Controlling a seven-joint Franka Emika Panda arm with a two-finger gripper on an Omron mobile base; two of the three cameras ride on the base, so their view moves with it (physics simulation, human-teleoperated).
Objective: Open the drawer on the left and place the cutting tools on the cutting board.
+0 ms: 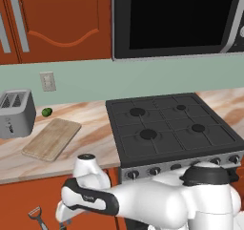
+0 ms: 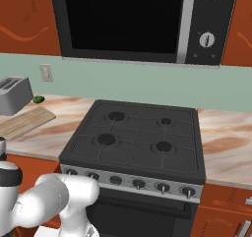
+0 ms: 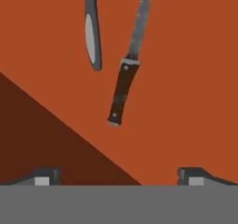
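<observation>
Gripper: your two-finger gripper (image 3: 119,175) stands wide, holding nothing, above the red-brown drawer floor (image 3: 186,79).
Tools: the dark-handled, silver-bladed knife (image 3: 126,74) lies just beside the dark-grey handled tool (image 3: 92,30), apart.
Counter: your marbled beige countertop (image 1: 95,133) carries the light tan wooden cutting board (image 1: 52,138), beside the silver toaster (image 1: 16,112) and small green fruit (image 1: 46,112).

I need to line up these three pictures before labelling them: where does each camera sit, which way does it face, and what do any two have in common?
Left base view: behind the arm to its left, looking forward and down at the cutting board, toaster and stove; the white arm crosses the bottom.
Right base view: behind to its right, facing the stove; the arm rises lower left.
Hand view: on the hand, looking along the open gripper at the knife and grey-handled tool.
Both base views share stove, board and toaster.
</observation>
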